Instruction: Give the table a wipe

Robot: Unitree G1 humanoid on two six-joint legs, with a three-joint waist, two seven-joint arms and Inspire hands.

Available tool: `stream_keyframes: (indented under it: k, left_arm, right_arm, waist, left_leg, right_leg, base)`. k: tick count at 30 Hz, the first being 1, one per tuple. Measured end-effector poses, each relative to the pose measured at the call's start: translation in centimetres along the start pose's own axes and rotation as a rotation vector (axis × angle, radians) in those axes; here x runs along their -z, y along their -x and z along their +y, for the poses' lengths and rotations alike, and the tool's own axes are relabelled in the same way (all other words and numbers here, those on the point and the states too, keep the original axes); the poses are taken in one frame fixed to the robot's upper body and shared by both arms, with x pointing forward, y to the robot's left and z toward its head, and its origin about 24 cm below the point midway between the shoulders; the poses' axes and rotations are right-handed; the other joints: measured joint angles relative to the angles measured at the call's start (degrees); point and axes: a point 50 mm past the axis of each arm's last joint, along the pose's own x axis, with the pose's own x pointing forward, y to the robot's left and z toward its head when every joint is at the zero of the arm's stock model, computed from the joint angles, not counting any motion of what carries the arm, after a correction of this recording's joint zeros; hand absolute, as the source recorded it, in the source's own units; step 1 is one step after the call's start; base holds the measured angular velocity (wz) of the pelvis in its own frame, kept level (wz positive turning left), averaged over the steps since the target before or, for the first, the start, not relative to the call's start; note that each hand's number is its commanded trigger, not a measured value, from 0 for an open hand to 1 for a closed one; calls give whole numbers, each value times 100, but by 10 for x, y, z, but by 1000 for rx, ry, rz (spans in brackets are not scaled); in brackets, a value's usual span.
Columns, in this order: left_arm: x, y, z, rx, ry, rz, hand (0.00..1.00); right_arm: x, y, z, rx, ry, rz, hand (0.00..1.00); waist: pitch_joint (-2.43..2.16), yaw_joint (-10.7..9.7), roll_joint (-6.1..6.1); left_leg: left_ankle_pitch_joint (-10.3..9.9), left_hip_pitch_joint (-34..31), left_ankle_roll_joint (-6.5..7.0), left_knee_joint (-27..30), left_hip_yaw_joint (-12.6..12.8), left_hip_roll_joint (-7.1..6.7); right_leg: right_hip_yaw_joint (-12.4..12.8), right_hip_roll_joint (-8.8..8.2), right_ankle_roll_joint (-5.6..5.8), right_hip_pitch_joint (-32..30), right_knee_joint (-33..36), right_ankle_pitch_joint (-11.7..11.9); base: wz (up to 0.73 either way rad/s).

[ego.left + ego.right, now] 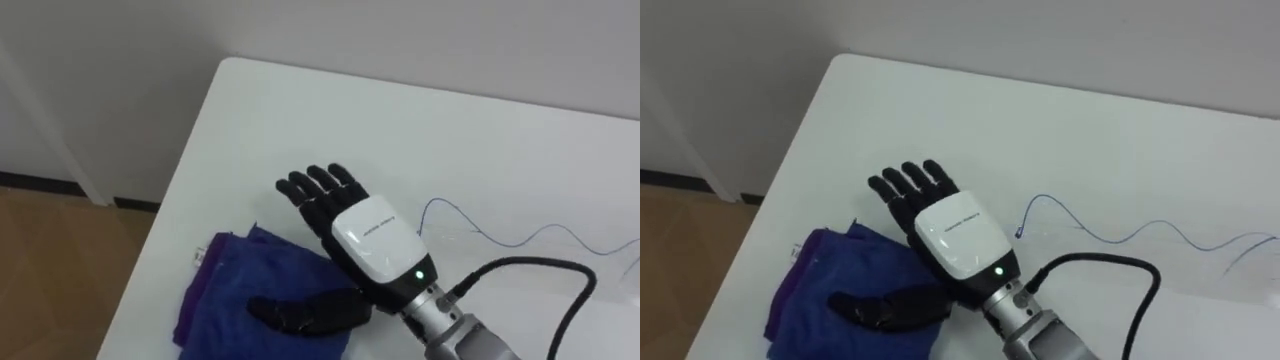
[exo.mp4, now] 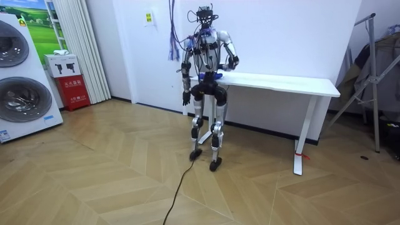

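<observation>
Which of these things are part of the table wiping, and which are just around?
For the job: blue cloth, white table, right hand hovering open over the cloth, perhaps the blue squiggle.
Just around: washing machines, red box, metal stand.

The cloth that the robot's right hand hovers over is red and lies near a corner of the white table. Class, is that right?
Not quite. The cloth is blue, not red, as the left eye view shows. The rest holds: the right hand hovers over it, near a corner of the white table.
</observation>
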Motion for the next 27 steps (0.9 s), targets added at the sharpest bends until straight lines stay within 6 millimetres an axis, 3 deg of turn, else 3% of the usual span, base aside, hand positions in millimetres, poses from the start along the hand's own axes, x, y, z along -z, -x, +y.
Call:
stream_keyframes:
  k: [1,2,3,5,6,8,9,10,19,27]
  left_arm:
    - [-4,-1,-2,8,-23,-17,0]
    - [-4,0,-3,13,-30,-20,0]
    - [-2,0,-4,18,-37,-17,0]
    - [4,3,-6,26,-43,2,0]
    - [6,4,-8,30,-43,12,0]
    - [10,5,-10,38,-38,27,0]
    - [12,5,-10,39,-39,34,0]
    - [13,5,-9,33,-33,42,0]
    - [4,0,-5,33,-27,37,0]
    - [5,-1,-2,29,-31,65,0]
  right_arm:
    - [1,2,6,-36,-5,15,0]
    - [1,2,7,-43,-5,11,0]
    - [-1,2,8,-45,-10,-3,0]
    - [-1,2,7,-40,-13,-10,0]
    - [0,4,9,-45,-11,-6,0]
    - [2,10,15,-75,-5,2,0]
    - [2,11,16,-82,-2,-5,0]
    - [0,12,17,-84,-3,-11,0]
    - [-6,12,21,-96,-40,-5,0]
    - [-18,11,30,-154,-64,-34,0]
  waist:
    - [-49,181,-22]
    - [-42,262,-11]
    - [-26,350,50]
    - [-16,392,178]
    - [-18,381,235]
    - [-129,300,305]
    - [-143,316,355]
    - [-127,300,374]
    - [-103,293,188]
    - [-91,364,156]
  left_leg:
    - [97,3,-2,49,211,-7]
    - [97,6,-2,52,178,-3]
    - [98,33,-1,49,68,18]
    - [97,77,-2,1,-177,70]
    - [94,156,-6,-55,-224,60]
    - [124,285,-49,-186,-216,70]
    - [123,368,-50,-287,-180,67]
    - [134,399,-68,-339,-180,72]
    - [117,398,-47,-389,-206,89]
    - [86,335,-9,-421,-300,50]
  right_leg:
    - [-110,-37,180,-158,89,-105]
    - [-226,-27,220,-189,96,-114]
    - [-393,58,215,-298,56,-113]
    - [-450,198,147,-691,4,3]
    - [-558,224,-24,-952,-16,219]
    - [-644,234,-29,-879,58,270]
    - [-662,270,-31,-823,35,271]
    - [-676,286,-31,-790,31,271]
    - [-813,302,-30,-771,32,270]
    - [-1019,263,-10,-782,44,282]
  base:
    - [50]
    - [-5]
    - [-11]
    - [-8]
    - [8]
    - [6]
    - [-6]
    - [-8]
    - [4]
    - [5]
